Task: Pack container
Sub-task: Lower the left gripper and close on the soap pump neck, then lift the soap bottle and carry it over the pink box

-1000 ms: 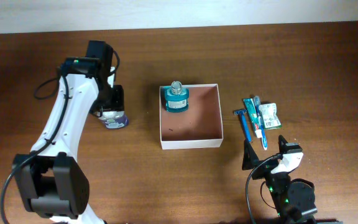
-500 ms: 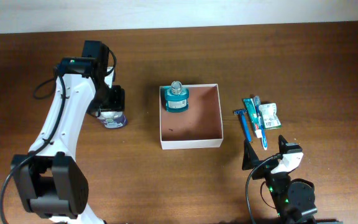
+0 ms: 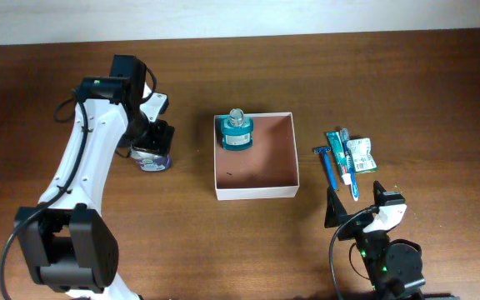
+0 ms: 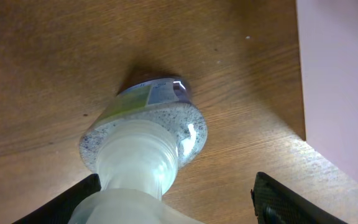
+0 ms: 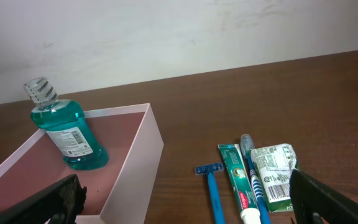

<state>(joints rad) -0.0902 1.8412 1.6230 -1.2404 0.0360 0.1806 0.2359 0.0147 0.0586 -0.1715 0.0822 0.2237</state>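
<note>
Overhead | L arm (image 3: 88,146) angled down, L pincer (image 4: 176,190) apart astride speckled bottle (image 4: 148,124) | R pincer (image 5: 184,186) apart, raised

Overhead, can see only the lower end of the bottle (image 3: 154,162) below the left gripper (image 3: 150,143) covering the rest. From the left wrist, cannot read its blurred label or see past the neck, cut off at the bottom edge along with both fingers (image 4: 73,205). From the right wrist, lose the container (image 5: 142,162), razor (image 5: 213,193) and toothpaste (image 5: 232,174) at the bottom edge; cannot read the packet (image 5: 272,174).
</note>
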